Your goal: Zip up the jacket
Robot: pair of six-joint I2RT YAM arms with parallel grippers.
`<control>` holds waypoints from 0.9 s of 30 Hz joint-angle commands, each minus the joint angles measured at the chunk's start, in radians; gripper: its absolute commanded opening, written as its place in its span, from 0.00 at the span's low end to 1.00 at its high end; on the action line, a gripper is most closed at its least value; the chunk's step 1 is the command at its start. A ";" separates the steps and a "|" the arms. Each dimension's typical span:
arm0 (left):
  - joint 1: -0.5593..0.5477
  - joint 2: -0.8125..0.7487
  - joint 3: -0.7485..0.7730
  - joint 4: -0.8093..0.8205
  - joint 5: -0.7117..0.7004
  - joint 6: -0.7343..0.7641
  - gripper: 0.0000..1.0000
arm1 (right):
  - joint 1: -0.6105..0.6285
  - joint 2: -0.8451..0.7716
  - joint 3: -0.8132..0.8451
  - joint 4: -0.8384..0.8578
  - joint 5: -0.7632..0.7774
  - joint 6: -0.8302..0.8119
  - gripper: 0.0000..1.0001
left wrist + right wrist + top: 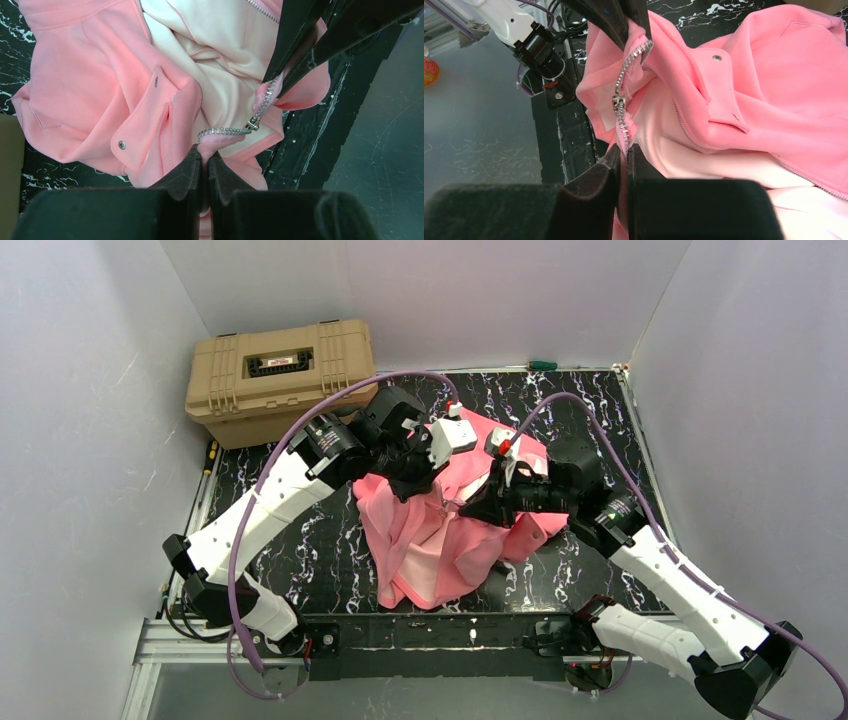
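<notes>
The jacket (440, 540) is bunched mid-surface, its front open. The left tool (204, 172) is closed on the hem by one zipper row; the right tool (624, 170) is pinched on the other row, with the slider (618, 102) between the two grips. Whether the pin is seated cannot be told. Thin tape could be pulled from either pinch under tension, and lining could be caught in the slider. The tools are close together, so a clash is possible. The hem is held well above the middle of the surface; open room is seen on both sides, with the case (280, 365) well apart
</notes>
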 commanded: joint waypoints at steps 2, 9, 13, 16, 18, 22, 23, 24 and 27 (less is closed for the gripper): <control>-0.009 -0.054 -0.021 -0.007 -0.008 0.017 0.00 | -0.005 -0.001 0.061 0.029 0.012 -0.004 0.01; -0.010 -0.055 -0.028 0.003 -0.020 0.024 0.00 | -0.005 0.007 0.063 0.025 0.001 0.002 0.01; -0.011 -0.055 -0.025 0.005 -0.026 0.027 0.00 | -0.005 0.003 0.051 0.010 -0.001 -0.007 0.01; -0.012 -0.053 -0.018 0.003 -0.027 0.027 0.00 | -0.005 0.001 0.045 -0.007 -0.001 -0.017 0.01; -0.011 -0.049 -0.008 0.004 -0.030 0.027 0.00 | -0.005 -0.001 0.042 -0.006 -0.004 -0.017 0.01; -0.011 -0.044 0.006 0.003 -0.032 0.028 0.00 | -0.005 0.001 0.044 -0.002 -0.005 -0.016 0.01; -0.011 -0.044 0.004 0.004 -0.031 0.029 0.00 | -0.005 0.002 0.046 0.002 -0.008 -0.016 0.01; -0.011 -0.043 0.001 0.006 -0.031 0.028 0.00 | -0.005 0.004 0.047 0.007 -0.014 -0.014 0.01; -0.011 -0.041 -0.004 0.010 -0.031 0.024 0.00 | -0.005 0.011 0.047 0.017 -0.025 -0.005 0.01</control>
